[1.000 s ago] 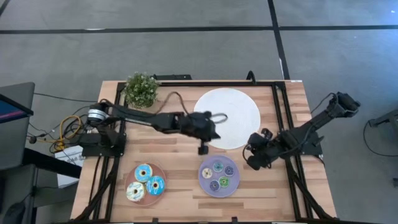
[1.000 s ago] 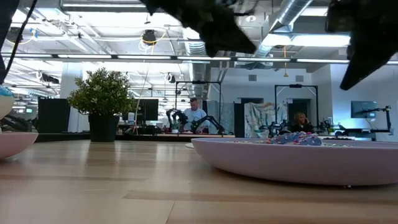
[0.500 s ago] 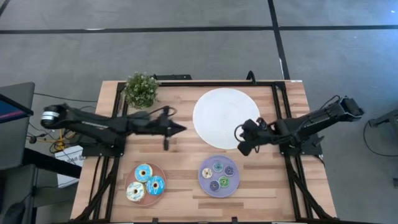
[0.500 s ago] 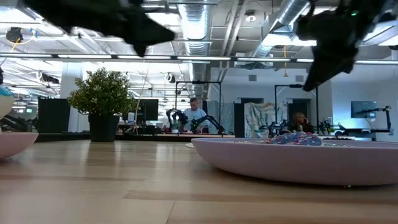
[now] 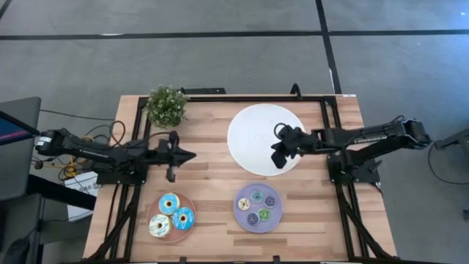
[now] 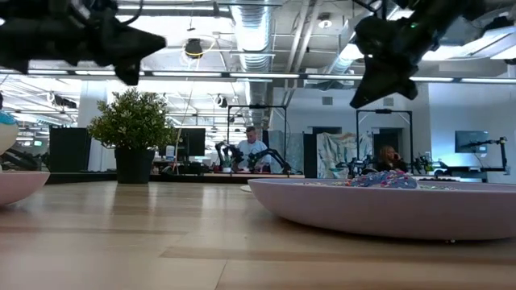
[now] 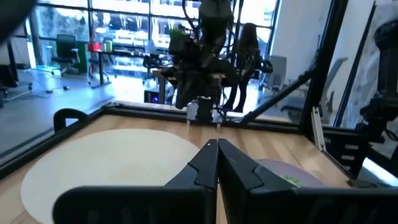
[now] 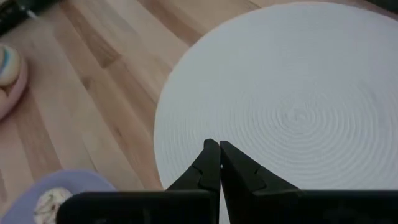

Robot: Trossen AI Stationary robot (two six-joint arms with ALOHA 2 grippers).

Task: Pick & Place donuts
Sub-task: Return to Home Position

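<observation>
You are watching both arms hanging above the table with nothing in their grip. The left gripper (image 5: 190,155) is hovering over bare wood, near the potted plant (image 5: 165,105), with its fingers pressed together. The right gripper (image 5: 277,161) is floating over the white plate (image 5: 249,125), at the edge facing the purple plate (image 5: 275,215), and its fingers are also pressed together. The three large donuts (image 5: 170,203) are lying close together on the pink plate (image 5: 153,209), well apart from the left gripper and nearer the table's front edge. The five small donuts (image 5: 256,196) are sitting on the purple plate, near the right gripper but clear of it.
</observation>
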